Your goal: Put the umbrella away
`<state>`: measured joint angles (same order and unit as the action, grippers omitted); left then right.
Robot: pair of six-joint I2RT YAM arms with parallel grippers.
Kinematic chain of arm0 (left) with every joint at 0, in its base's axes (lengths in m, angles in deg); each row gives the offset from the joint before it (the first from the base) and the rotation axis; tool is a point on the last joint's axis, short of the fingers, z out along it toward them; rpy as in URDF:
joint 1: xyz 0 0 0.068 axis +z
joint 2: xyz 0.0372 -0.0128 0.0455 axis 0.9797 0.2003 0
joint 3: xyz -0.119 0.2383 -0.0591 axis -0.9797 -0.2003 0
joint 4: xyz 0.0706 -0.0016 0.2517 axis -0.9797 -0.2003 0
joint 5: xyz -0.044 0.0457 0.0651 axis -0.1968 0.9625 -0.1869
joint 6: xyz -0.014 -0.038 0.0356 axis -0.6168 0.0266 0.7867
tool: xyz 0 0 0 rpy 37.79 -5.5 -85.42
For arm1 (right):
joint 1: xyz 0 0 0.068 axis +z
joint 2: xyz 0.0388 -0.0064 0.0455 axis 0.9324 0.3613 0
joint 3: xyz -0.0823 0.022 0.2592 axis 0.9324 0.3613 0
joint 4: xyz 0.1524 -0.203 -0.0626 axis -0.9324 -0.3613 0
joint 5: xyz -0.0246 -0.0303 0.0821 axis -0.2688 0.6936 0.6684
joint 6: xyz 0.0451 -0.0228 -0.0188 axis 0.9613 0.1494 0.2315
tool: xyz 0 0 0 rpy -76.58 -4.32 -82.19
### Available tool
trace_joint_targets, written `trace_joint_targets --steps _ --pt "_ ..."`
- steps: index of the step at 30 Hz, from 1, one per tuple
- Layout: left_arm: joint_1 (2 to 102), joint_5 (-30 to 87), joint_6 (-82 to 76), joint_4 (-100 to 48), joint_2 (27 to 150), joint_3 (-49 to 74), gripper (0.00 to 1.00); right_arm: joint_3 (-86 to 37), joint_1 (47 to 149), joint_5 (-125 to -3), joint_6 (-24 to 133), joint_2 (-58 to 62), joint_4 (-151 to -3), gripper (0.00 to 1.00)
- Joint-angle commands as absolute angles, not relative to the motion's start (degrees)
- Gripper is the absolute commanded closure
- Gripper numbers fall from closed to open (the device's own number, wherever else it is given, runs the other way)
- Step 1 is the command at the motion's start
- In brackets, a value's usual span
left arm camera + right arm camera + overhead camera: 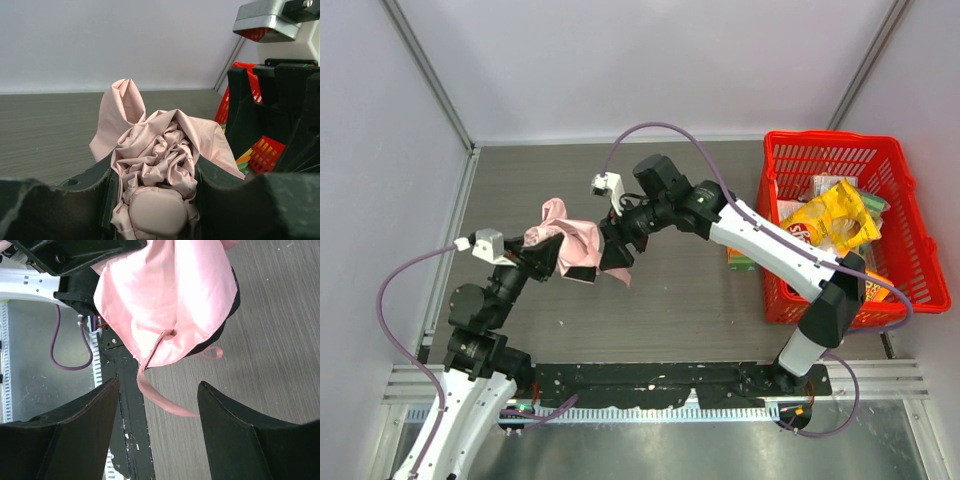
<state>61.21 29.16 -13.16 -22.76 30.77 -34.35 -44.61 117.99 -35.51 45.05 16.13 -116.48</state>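
The pale pink umbrella (575, 243) hangs well above the table, left of centre, as a crumpled bundle. My left gripper (548, 256) is shut on it. In the left wrist view the bunched fabric (160, 150) and a rounded pink end fill the space between the jaws of the left gripper (155, 200). My right gripper (618, 264) is just right of the bundle and open. In the right wrist view the narrow pink strap (155, 395) dangles loose between the spread jaws of the right gripper (158, 392), below the fabric (165, 295). The strap's tip reaches the right finger (235, 425).
A red basket (830, 142) stands at the right, holding a yellow snack bag (835, 218) and other packets. A small green and orange box (740, 258) lies against its left side. Grey walls close off the left, back and right.
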Motion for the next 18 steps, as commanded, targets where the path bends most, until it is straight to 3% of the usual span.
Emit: trace_joint_targets --steps 1,5,9,11,13,15,18 --pt "61.3 27.7 -12.9 -17.0 29.5 -31.5 1.0 -42.1 118.6 -32.1 42.6 14.9 -110.4 0.34" --pt "61.3 28.8 -14.1 -16.2 29.5 -31.7 1.0 -39.9 118.7 -27.3 44.2 15.0 -108.5 0.48" --pt "61.3 31.8 -16.8 -13.0 29.9 -32.7 1.0 -35.3 119.2 -26.9 47.8 12.9 -103.6 0.73" --pt "61.3 35.2 -19.7 -9.6 30.0 -34.2 1.0 -34.2 119.1 -26.1 54.0 12.6 -99.3 0.9" --pt "61.3 39.6 -22.9 -4.8 30.2 -36.4 1.0 -32.3 119.4 -22.6 62.4 12.7 -91.2 0.99" --pt "61.3 42.8 -25.5 0.5 31.0 -38.3 1.0 -29.5 119.8 -21.4 74.6 12.8 -79.2 0.99" --pt "61.3 48.9 -29.5 7.8 33.4 -40.7 1.0 -23.0 120.1 -23.5 103.1 13.1 -45.4 0.99"
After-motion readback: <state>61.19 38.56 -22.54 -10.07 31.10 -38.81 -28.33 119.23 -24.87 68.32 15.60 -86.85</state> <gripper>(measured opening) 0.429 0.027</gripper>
